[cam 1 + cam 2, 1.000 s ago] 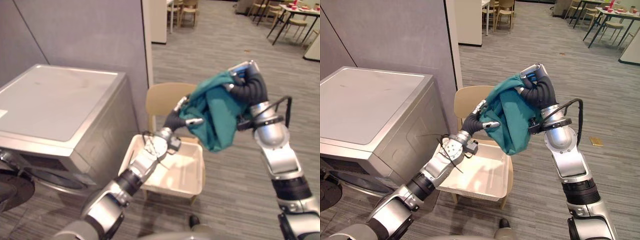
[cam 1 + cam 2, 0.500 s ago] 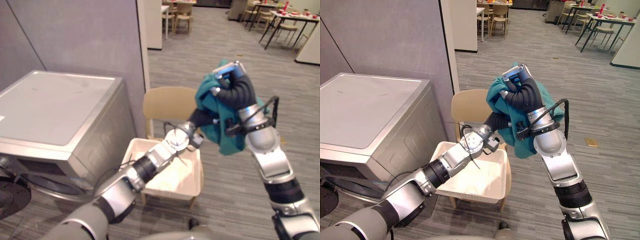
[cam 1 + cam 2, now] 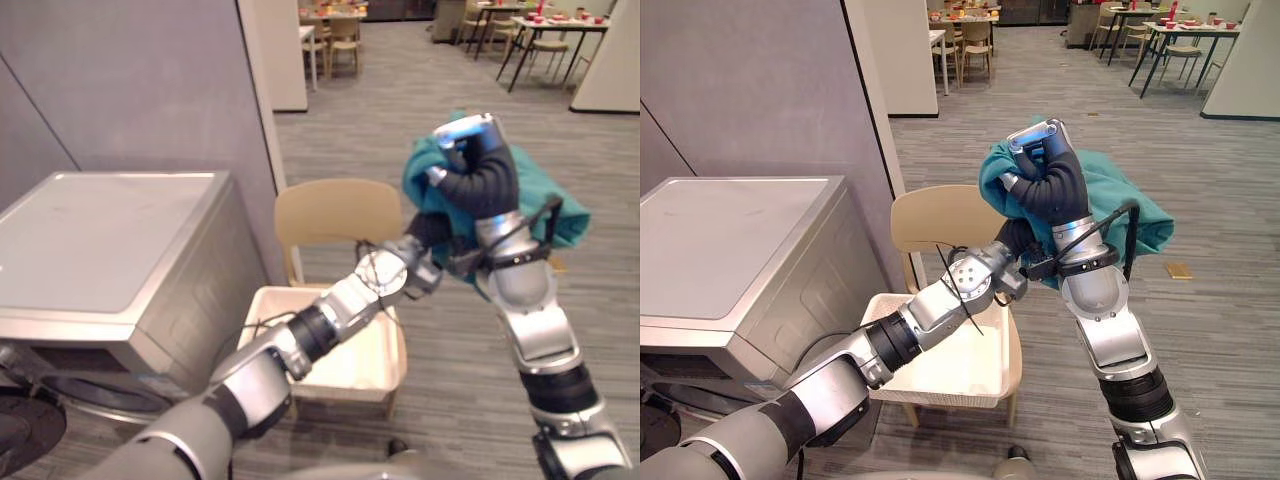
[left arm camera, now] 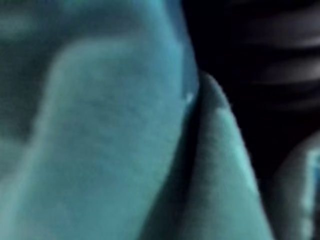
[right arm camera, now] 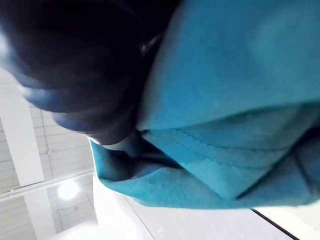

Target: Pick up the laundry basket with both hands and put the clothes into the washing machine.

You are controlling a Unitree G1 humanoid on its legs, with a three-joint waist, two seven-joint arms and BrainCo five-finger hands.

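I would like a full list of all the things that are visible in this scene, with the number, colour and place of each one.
washing machine: one, silver, at the left, against the partition
partition wall: one, grey, behind the machine
chair: one, beige, right of the machine
laundry basket: one, cream, on the chair's seat
garment: one, teal, held up in the air above the chair and basket
small flat thing: one, yellowish, on the floor to the right; too small to identify
tables and chairs: several, dark and wooden, far in the background
right hand: raised, curled on the garment
left hand: at the garment's lower edge, next to the right wrist
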